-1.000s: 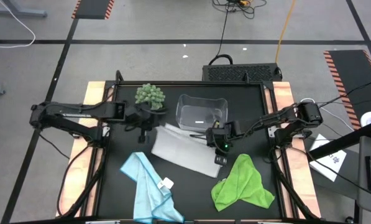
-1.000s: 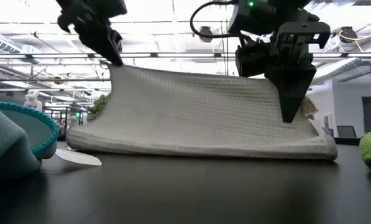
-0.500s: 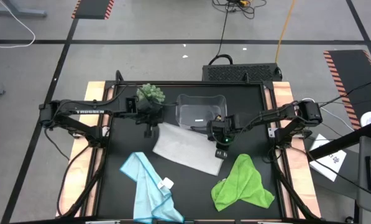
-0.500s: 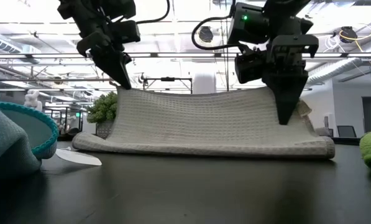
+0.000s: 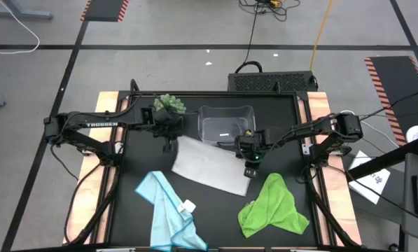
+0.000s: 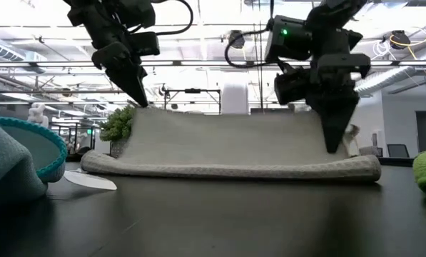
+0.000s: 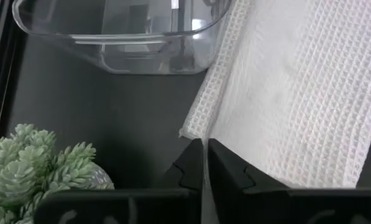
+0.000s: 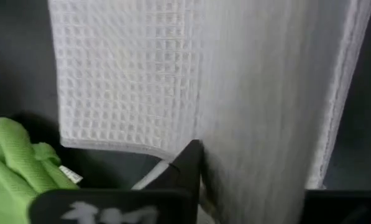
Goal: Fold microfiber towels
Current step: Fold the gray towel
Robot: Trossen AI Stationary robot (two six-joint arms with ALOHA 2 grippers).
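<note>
white towel [image 5: 207, 164] waffle weave | blue towel [image 5: 168, 210] w/ white tag | green towel [image 5: 273, 207] lime

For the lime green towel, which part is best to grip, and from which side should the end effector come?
A guess: grip the lime green towel at its upper peak, the tip nearest the right end effector, coming down from above. It lies crumpled, and that narrow point stands out from the bulk, so the fingers may pinch a single corner there.

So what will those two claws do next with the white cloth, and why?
Probably lower and let go. The left gripper and right gripper each pinch a corner of the white towel, whose lifted edge hangs over the half lying on the table.
</note>
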